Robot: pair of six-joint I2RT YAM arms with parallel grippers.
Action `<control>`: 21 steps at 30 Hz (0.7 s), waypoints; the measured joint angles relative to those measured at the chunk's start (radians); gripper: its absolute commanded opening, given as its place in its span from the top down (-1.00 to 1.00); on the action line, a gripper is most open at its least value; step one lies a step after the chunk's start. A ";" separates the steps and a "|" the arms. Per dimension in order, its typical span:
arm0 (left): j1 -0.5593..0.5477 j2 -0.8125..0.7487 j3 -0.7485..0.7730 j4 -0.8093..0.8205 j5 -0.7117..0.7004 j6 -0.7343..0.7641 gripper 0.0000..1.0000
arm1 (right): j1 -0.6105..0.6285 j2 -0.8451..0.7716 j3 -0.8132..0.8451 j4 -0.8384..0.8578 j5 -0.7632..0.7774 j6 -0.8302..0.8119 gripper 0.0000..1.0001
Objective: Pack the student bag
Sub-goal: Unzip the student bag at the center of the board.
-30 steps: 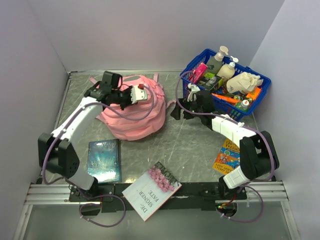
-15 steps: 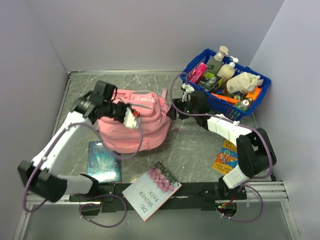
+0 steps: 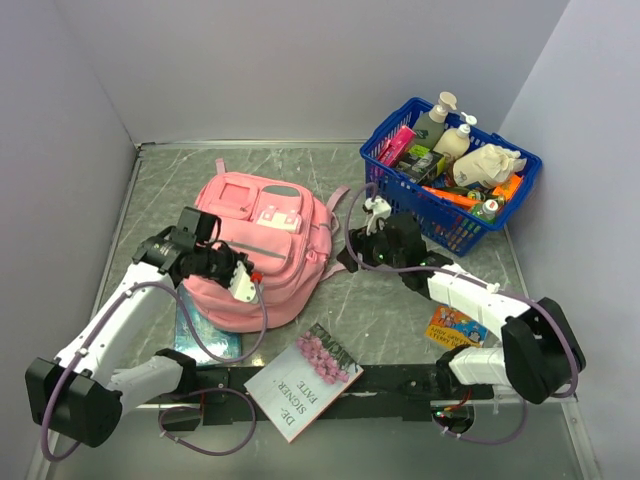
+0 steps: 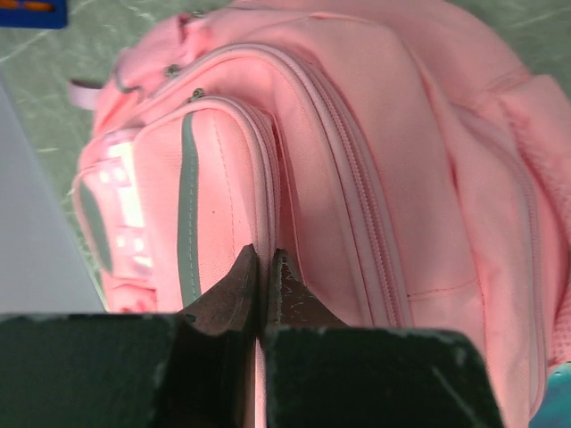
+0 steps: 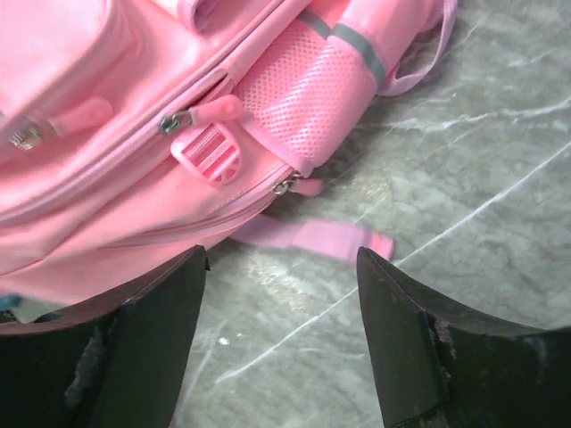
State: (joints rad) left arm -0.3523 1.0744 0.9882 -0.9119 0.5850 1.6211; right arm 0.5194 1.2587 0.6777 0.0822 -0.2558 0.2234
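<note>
1. The student bag (image 3: 270, 235) lies front-up on the tabletop (image 5: 482, 178), between the two tools. Its lower edge is at the left tool (image 4: 263, 267) and its side is just ahead of the right tool (image 5: 278, 263).
2. The left tool is pinched narrow, its tips meeting on the seam beside the front pocket, apparently nipping a fold of fabric. Use it as the anchor: pull gently away from the right tool so the zip line is taut.
3. The right tool stands wide with nothing between its fingers, hovering over bare tabletop and the loose strap (image 5: 312, 239).
4. The likely step is opening the main zip. The pink zip pull (image 5: 214, 109) sits ahead of the right tool, toward its left finger.
5. Shift that way and line the fingers across the tab before closing on it.
6. Avoid the buckle (image 5: 207, 152) just nearer the tool than the tab, and the mesh pocket (image 5: 303, 94) toward the right finger, since either could snag.
7. Close fully on the tab alone, then draw along the zip track rather than upward, or the soft bag may lift.
</note>
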 measured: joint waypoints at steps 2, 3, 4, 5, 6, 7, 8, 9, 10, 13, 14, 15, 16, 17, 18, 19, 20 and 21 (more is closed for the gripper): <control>0.002 -0.012 -0.043 0.003 -0.006 0.006 0.98 | 0.005 0.014 -0.018 0.026 -0.005 -0.026 -0.41; 0.002 -0.018 -0.050 0.010 -0.008 0.007 0.99 | 0.009 0.026 -0.033 0.042 -0.008 -0.048 -0.40; 0.001 -0.023 -0.050 0.016 -0.007 0.006 0.98 | 0.018 0.043 -0.045 0.047 -0.011 -0.070 -0.37; 0.002 -0.027 -0.050 0.022 -0.007 0.005 0.98 | 0.026 0.066 -0.050 0.043 -0.013 -0.088 -0.36; 0.003 -0.032 -0.048 0.025 -0.007 0.004 0.98 | 0.034 0.098 -0.050 0.038 -0.014 -0.105 -0.36; 0.005 -0.033 -0.043 0.023 -0.007 0.003 0.99 | 0.039 0.124 -0.050 0.038 -0.014 -0.119 -0.35; 0.005 -0.033 -0.039 0.022 -0.007 -0.003 0.98 | 0.045 0.145 -0.050 0.037 -0.013 -0.130 -0.34; 0.005 -0.033 -0.033 0.020 -0.006 -0.010 0.98 | 0.047 0.162 -0.050 0.037 -0.009 -0.141 -0.34; 0.005 -0.033 -0.024 0.016 -0.006 -0.014 0.98 | 0.048 0.171 -0.050 0.040 -0.005 -0.148 -0.34; 0.005 -0.037 0.000 0.001 -0.007 -0.031 0.98 | 0.053 0.198 -0.050 0.069 0.012 -0.167 -0.35; 0.005 -0.040 0.005 -0.002 -0.007 -0.039 0.98 | 0.054 0.205 -0.050 0.084 0.018 -0.170 -0.34; 0.005 -0.044 0.006 -0.007 -0.007 -0.047 0.98 | 0.055 0.210 -0.050 0.101 0.025 -0.172 -0.35; 0.005 -0.049 0.006 -0.013 -0.008 -0.054 0.98 | 0.056 0.212 -0.050 0.122 0.032 -0.174 -0.35; 0.005 -0.053 0.005 -0.017 -0.010 -0.062 0.98 | 0.059 0.215 -0.050 0.144 0.036 -0.178 -0.35; 0.005 -0.059 -0.002 -0.017 -0.011 -0.069 0.98 | 0.061 0.217 -0.050 0.164 0.043 -0.180 -0.35; 0.005 -0.069 -0.018 -0.008 -0.014 -0.076 0.98 | 0.063 0.218 -0.050 0.180 0.050 -0.182 -0.35; 0.005 -0.083 -0.045 0.003 -0.016 -0.084 0.98 | 0.066 0.220 -0.050 0.197 0.056 -0.183 -0.35; 0.005 -0.094 -0.071 0.011 -0.019 -0.093 0.98 | 0.068 0.225 -0.050 0.214 0.061 -0.184 -0.35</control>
State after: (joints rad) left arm -0.3473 0.9802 0.9169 -0.9005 0.5659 1.5284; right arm 0.5869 1.4834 0.6277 0.2958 -0.1947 0.0391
